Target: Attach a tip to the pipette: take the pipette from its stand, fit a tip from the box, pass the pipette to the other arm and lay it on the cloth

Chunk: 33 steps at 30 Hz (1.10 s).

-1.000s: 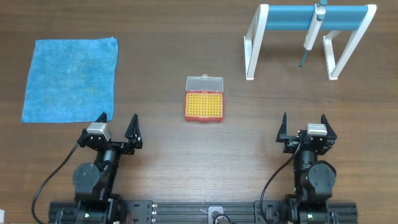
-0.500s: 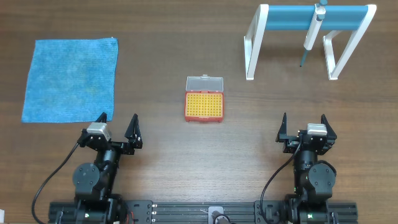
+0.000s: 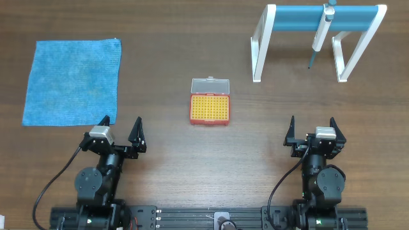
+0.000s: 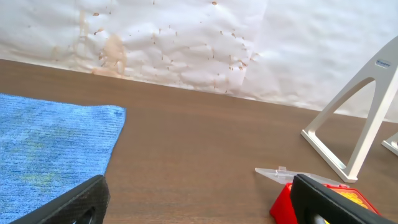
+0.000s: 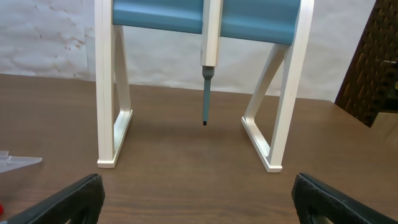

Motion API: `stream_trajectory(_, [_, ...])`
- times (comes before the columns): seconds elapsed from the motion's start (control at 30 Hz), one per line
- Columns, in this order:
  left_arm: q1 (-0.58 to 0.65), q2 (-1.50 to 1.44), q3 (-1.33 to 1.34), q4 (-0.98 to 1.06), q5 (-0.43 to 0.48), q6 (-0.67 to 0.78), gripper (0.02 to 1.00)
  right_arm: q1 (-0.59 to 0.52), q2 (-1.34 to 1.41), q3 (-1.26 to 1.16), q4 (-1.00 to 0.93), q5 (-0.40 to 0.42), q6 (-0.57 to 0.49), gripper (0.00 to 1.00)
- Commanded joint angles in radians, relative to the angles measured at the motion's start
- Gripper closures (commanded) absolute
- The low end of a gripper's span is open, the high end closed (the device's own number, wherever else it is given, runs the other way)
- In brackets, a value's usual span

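Blue cloth (image 3: 72,82) at 10 o'clock. My left gripper (image 3: 121,121) sits at 7, fingers wide. Orange tip box (image 3: 209,110) at centre, lid open. Right gripper (image 3: 312,121) at 5, fingers wide too. Pipette (image 3: 319,38) hangs on the stand (image 3: 261,45), 1 o'clock.

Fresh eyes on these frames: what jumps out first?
A big blue cloth lies far left, and an orange tip box with its clear lid open stands in the middle. Far right, the pipette hangs from the white-and-blue stand, while the left claw and right claw are both open and empty on the near side.
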Motion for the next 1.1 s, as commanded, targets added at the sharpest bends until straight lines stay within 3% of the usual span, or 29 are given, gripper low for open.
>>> stream_trajectory(0.03, [0.003,-0.003,-0.013,0.007,0.014,0.016,0.082,-0.004,-0.006,-0.008,0.001,-0.006,0.019,0.027])
stream_trajectory(0.43, [0.003,-0.003,-0.013,0.006,0.014,0.016,0.082,-0.004,-0.004,-0.008,0.000,-0.010,0.019,0.025])
stream_trajectory(0.5, [0.002,-0.003,-0.013,0.006,0.014,0.016,0.082,-0.003,0.025,-0.008,0.021,-0.071,0.054,0.025])
stream_trajectory(0.57, [0.002,-0.003,-0.013,0.007,0.014,0.016,0.082,-0.003,0.095,-0.006,0.148,-0.083,0.090,0.027])
stream_trajectory(0.77, [0.002,-0.003,-0.013,0.007,0.014,0.016,0.082,-0.005,0.737,0.221,0.529,-0.058,0.090,0.027])
stream_trajectory(0.93, [0.002,-0.003,-0.013,0.006,0.014,0.016,0.082,-0.073,1.331,0.461,0.909,-0.058,0.090,0.027])
stream_trajectory(1.1, [0.002,-0.003,-0.013,0.006,0.014,0.016,0.082,-0.093,1.524,0.577,0.940,-0.058,0.090,0.025])
